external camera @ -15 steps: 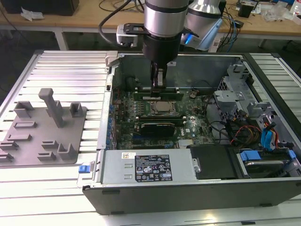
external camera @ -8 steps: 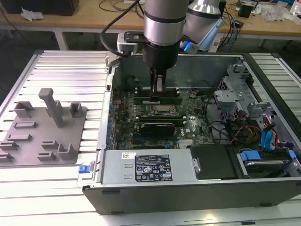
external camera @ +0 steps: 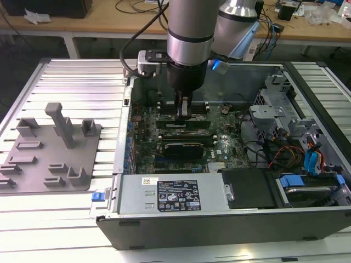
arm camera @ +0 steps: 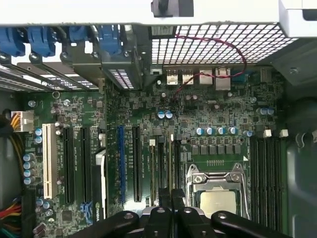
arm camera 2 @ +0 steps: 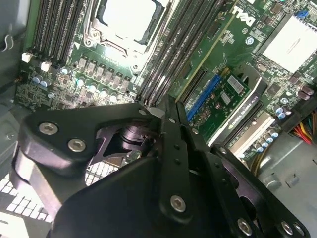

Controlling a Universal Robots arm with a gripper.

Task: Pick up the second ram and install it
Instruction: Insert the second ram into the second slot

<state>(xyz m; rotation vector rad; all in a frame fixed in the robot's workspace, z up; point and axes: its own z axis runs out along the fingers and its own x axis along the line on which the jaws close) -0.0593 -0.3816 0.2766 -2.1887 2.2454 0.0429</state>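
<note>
The gripper [arm camera 2: 168,106] has its fingers drawn narrow, almost together. The second ram sits between them. In the exterior view the gripper [external camera: 184,112] points straight down inside the open computer case [external camera: 164,230], over the black memory slots [arm camera: 166,163] beside the processor socket [arm camera: 215,186]. The second ram [arm camera 2: 208,53] appears as a thin green strip, held above these slots, with its near end at the fingertips. The grey fixture plate [external camera: 55,148] lies outside the case, toward the exterior view's left.
</note>
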